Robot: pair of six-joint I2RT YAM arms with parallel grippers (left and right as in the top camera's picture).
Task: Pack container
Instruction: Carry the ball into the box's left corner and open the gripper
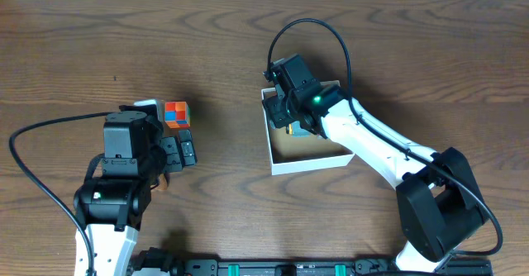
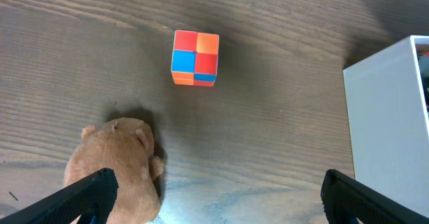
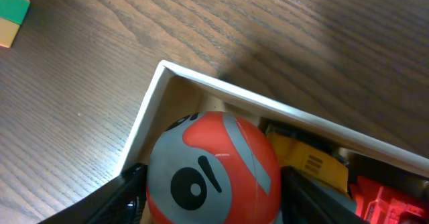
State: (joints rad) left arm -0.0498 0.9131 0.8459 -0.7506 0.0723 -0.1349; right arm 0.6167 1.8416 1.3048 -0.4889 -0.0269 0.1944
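The container (image 1: 306,165) is a white-walled square box right of centre, its wall also seen in the left wrist view (image 2: 385,110) and in the right wrist view (image 3: 144,127). My right gripper (image 3: 213,200) reaches down into its far left corner, open, with a red and grey ball (image 3: 214,163) between its fingers and thin dark gaps at the ball's sides. Beside the ball lie a yellow toy (image 3: 305,158) and a red toy (image 3: 382,197). My left gripper (image 2: 214,197) hangs wide open over the table, a brown plush toy (image 2: 120,163) by its left finger.
A multicoloured cube (image 1: 176,113) sits on the wood left of the container, ahead of the left gripper (image 1: 183,152); it shows again in the left wrist view (image 2: 195,57). The right arm (image 1: 372,140) crosses the container's right side.
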